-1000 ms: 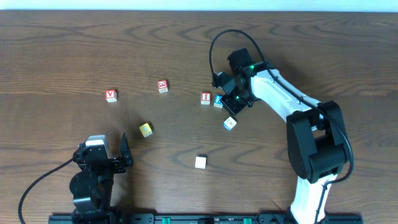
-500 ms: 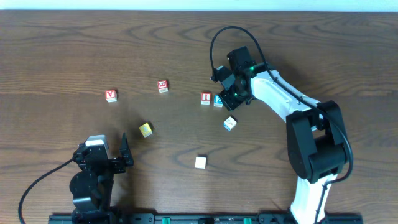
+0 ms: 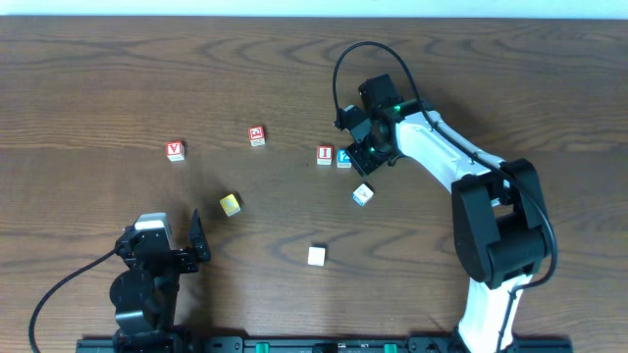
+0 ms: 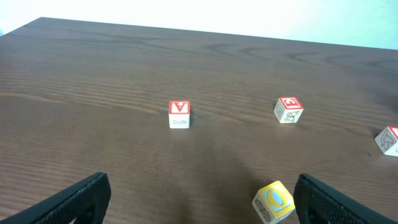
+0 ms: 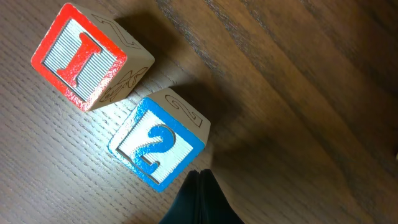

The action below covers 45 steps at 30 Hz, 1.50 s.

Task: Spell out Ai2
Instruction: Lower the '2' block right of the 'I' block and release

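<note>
2 block [image 5: 158,149] looks light, rigid wood (smooth faces, may slip), so I pinch opposite flat sides; my right gripper [image 5: 199,186] sits clenched empty just beside it, left gripper [image 4: 202,193] splayed.

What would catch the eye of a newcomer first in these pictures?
First, the red I block and the blue 2 block, close together near the middle of the table, with the right gripper shut just beside the 2. Then the loose blocks: a yellow block to the left and a white block nearer the front. The left gripper hangs open at the front left.
</note>
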Tool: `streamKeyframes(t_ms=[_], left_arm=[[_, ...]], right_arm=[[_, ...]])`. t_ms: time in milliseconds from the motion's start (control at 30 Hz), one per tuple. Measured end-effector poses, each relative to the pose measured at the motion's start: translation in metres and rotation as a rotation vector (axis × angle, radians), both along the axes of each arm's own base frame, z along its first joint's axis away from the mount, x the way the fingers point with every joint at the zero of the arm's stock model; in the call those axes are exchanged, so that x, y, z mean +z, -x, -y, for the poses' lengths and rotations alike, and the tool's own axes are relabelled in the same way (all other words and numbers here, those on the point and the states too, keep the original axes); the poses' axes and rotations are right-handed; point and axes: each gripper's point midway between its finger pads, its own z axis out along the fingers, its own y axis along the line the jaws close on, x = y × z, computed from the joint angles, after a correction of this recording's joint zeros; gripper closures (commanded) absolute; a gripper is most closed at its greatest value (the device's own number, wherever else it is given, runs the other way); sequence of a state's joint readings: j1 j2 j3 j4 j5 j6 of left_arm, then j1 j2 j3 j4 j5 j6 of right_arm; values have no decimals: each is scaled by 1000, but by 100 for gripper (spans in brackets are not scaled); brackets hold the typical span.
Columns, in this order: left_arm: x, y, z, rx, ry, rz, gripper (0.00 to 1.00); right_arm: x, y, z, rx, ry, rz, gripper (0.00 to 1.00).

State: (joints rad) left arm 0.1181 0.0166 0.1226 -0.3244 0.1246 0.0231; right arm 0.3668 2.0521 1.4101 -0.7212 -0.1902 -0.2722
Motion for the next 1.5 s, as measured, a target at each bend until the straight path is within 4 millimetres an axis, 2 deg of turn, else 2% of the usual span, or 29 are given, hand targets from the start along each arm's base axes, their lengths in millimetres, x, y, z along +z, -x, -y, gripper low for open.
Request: streamKeyframes(t_ms=[367,700,1500], left_arm=[[0,0,0,0,0,0,5],[0,0,0,0,0,0,5],[0,0,0,0,0,0,5]], right_arm=[[2,-4,-7,-5,-40,10,99],[2,3,-8,-8,-49,-23,99],[6,-6,-18,2,-102,16,99]])
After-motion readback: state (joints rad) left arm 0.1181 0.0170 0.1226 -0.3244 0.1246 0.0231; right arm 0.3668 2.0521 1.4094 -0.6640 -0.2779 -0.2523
